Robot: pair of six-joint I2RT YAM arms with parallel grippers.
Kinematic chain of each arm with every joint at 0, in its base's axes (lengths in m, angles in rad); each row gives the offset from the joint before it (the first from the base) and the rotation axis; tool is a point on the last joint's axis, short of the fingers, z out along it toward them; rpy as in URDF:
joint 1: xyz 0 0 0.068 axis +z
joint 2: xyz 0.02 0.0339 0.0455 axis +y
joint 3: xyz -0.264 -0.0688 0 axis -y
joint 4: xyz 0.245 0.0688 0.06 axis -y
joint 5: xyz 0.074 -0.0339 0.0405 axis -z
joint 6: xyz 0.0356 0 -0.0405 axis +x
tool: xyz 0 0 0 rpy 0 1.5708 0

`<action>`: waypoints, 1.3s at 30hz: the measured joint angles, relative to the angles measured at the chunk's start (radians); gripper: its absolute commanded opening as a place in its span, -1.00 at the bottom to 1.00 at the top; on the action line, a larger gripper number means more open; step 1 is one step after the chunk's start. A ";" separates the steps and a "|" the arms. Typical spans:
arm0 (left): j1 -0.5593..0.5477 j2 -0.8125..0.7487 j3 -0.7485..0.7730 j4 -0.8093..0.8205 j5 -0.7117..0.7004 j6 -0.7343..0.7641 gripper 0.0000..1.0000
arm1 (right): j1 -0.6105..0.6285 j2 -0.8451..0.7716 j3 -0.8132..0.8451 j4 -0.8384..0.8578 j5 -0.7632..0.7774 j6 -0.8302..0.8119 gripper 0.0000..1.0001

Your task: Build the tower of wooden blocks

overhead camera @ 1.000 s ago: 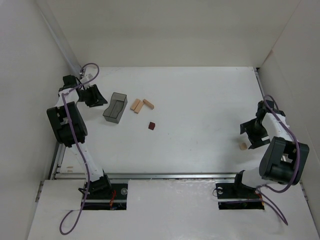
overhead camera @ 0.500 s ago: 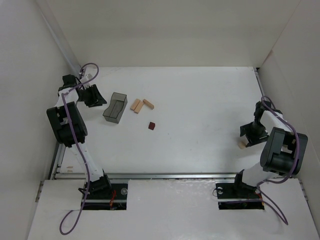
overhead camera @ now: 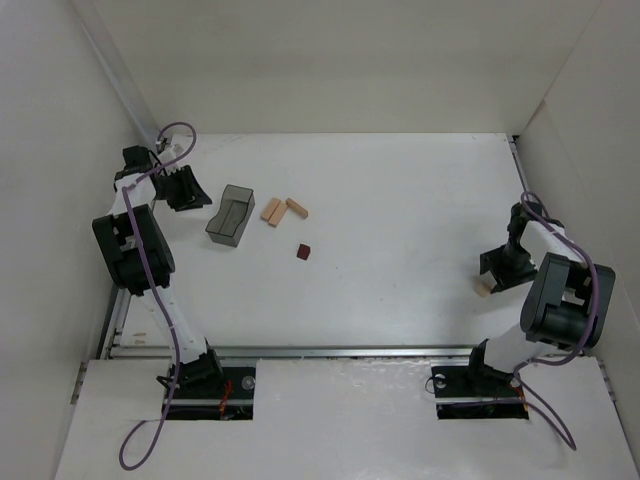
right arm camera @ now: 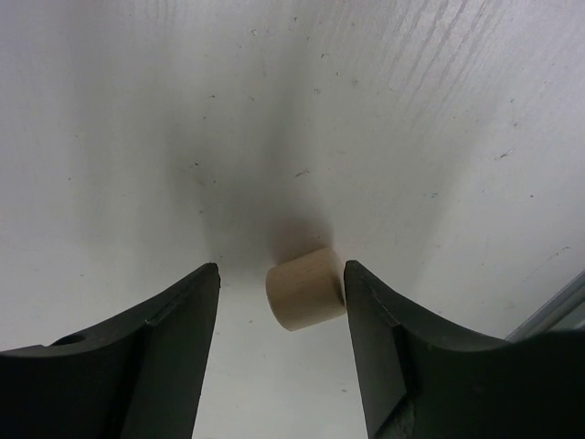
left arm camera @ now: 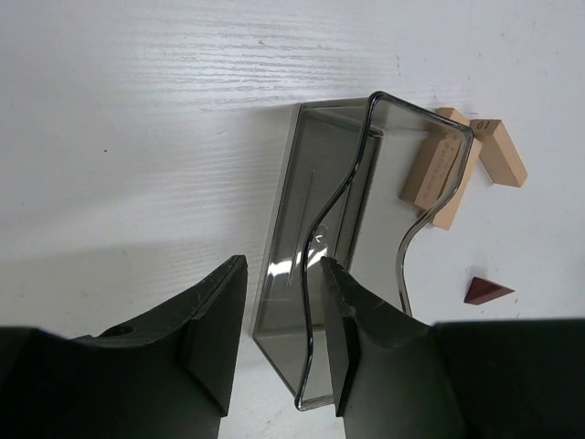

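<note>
In the top view, two pale wood blocks (overhead camera: pixel 271 211) (overhead camera: pixel 297 207) lie side by side right of the grey tray (overhead camera: pixel 229 216), with a dark red-brown wedge-shaped block below them. No tower stands. My left gripper (overhead camera: pixel 198 198) is open and empty, just left of the tray. The left wrist view shows the tray (left arm camera: pixel 340 229) beyond the open left gripper (left arm camera: pixel 281 311), the pale blocks (left arm camera: pixel 441 169) (left arm camera: pixel 503 152) and the wedge-shaped block. My right gripper (overhead camera: pixel 494 275) is open around a small pale round block (overhead camera: pixel 484 289), which in the right wrist view (right arm camera: pixel 305 288) lies between the jaws, close to the right finger (right arm camera: pixel 384 338).
White walls enclose the table on the left, back and right. The table's right edge (right arm camera: pixel 558 311) shows close by the right gripper. The left gripper is near the left wall (overhead camera: pixel 100 150).
My right gripper has come down and inward over the small pale block, which now lies between its jaws. The left gripper has barely shifted.
</note>
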 measured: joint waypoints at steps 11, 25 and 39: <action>0.000 0.000 0.009 -0.001 -0.001 -0.003 -0.30 | 0.050 0.026 0.000 -0.001 0.017 -0.089 0.23; -0.004 -0.003 0.018 -0.010 -0.008 -0.004 -0.33 | 0.082 0.034 0.001 0.002 0.026 -0.133 -1.00; -0.177 -0.101 0.263 -0.207 -0.055 0.203 0.02 | 0.422 0.038 0.359 0.285 -0.341 -0.514 -1.00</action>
